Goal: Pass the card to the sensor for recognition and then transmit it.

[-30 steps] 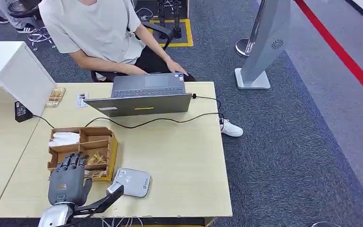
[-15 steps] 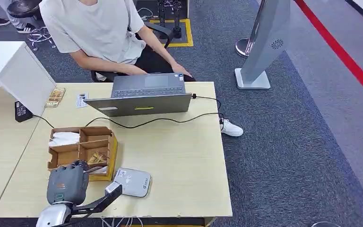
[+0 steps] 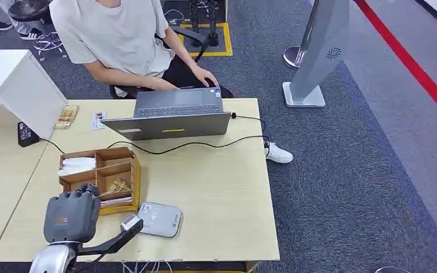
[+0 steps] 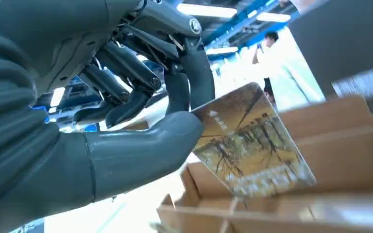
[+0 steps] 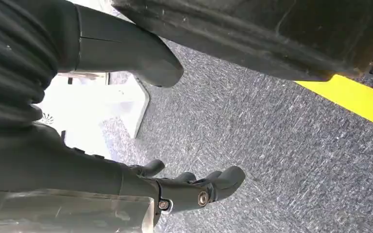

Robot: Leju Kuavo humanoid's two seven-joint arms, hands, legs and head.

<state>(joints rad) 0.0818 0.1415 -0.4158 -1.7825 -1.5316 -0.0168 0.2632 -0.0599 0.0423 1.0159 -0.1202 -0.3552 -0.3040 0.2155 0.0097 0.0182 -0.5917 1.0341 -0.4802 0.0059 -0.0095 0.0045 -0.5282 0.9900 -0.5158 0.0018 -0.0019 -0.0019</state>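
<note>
Left hand (image 4: 126,121) lifted back, pinching one card (image 4: 252,141).

head: high, looking down on table (image 3: 216,187) | left wrist: close behind left hand (image 4: 77,121), shares cardboard box (image 3: 99,176) | right wrist: faces carpet (image 5: 281,155)

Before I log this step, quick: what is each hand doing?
Left hand: pinching the card between thumb and fingers, above the cardboard organizer.
Right hand: holding nothing, fingers apart, hanging over the carpet.
</note>
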